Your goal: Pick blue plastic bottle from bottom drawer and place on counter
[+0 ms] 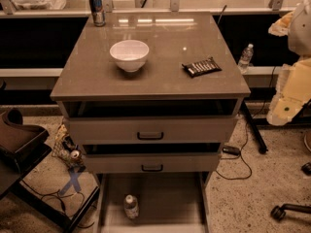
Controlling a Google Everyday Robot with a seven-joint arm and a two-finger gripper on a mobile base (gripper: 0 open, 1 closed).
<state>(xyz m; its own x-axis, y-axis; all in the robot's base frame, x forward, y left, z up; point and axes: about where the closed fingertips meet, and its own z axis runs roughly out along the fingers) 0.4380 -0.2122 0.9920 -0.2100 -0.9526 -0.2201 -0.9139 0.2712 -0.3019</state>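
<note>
The blue plastic bottle (130, 207), small and clear with a white cap, stands upright on the floor of the open bottom drawer (167, 203), left of its middle. The counter (160, 57) is the glossy grey-brown slab above the drawers. My arm (287, 93) is folded at the right edge of the view. My gripper (282, 26) is at the upper right, off the counter's right side, far from the bottle and touching nothing.
On the counter are a white bowl (129, 55), a dark snack bar (201, 67) and a blue-and-silver can (96, 8). Two drawer fronts with black handles (150, 135) stick out above the bottom drawer. A second bottle (245, 57) stands behind at the right. A chair (19, 144) and cables are on the floor.
</note>
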